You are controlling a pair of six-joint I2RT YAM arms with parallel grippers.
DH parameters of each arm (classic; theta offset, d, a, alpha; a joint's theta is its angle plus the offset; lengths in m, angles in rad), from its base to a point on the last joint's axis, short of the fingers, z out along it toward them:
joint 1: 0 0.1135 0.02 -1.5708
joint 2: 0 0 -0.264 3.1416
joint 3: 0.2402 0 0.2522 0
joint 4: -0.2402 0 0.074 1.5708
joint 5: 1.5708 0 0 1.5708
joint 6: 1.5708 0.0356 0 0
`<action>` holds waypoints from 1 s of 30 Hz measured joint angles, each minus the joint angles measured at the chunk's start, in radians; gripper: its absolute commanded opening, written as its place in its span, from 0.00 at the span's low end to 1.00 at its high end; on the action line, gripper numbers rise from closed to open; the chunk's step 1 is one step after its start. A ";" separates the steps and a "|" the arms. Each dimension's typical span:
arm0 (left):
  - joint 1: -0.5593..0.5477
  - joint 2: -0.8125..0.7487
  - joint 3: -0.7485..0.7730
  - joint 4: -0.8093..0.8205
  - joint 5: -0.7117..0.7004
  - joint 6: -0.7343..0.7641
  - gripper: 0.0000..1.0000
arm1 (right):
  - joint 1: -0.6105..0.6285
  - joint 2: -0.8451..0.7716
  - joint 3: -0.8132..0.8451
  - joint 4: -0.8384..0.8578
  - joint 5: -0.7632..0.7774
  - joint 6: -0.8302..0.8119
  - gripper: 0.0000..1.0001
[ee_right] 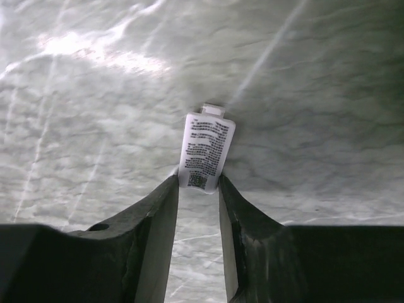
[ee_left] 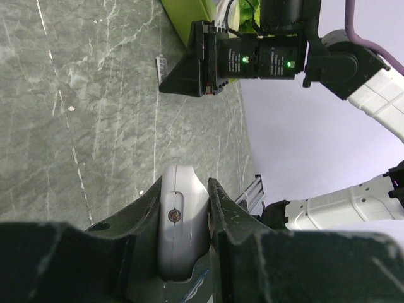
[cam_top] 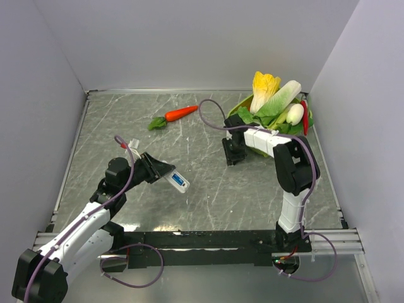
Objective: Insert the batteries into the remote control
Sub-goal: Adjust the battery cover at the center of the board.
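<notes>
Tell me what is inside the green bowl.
Yellow cabbage, green leaves, a white round vegetable, a red chilli. The right arm covers the bowl's near side; its floor is hidden.

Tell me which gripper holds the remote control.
The left gripper: the remote control is clamped in its jaws; the right gripper only flanks a labelled white tab.

Left gripper (ee_left: pixel 183 183) clamped tight, rolled onto its side; right gripper (ee_right: pixel 197 183) points down.

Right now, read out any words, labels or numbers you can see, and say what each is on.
White tag between the right hand's fingers: print lines and a square code, too small to read.
Remote control in the left hand: no readable text.
</notes>
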 measured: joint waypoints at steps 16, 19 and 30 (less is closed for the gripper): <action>0.000 -0.019 0.000 -0.007 -0.001 0.000 0.01 | 0.115 0.014 0.038 0.080 -0.097 0.032 0.68; 0.000 -0.023 0.000 -0.008 -0.001 0.000 0.01 | 0.122 0.032 0.068 0.111 -0.102 0.023 0.70; 0.001 -0.044 0.000 -0.024 -0.004 0.001 0.01 | 0.092 0.056 0.098 0.173 -0.148 -0.102 0.72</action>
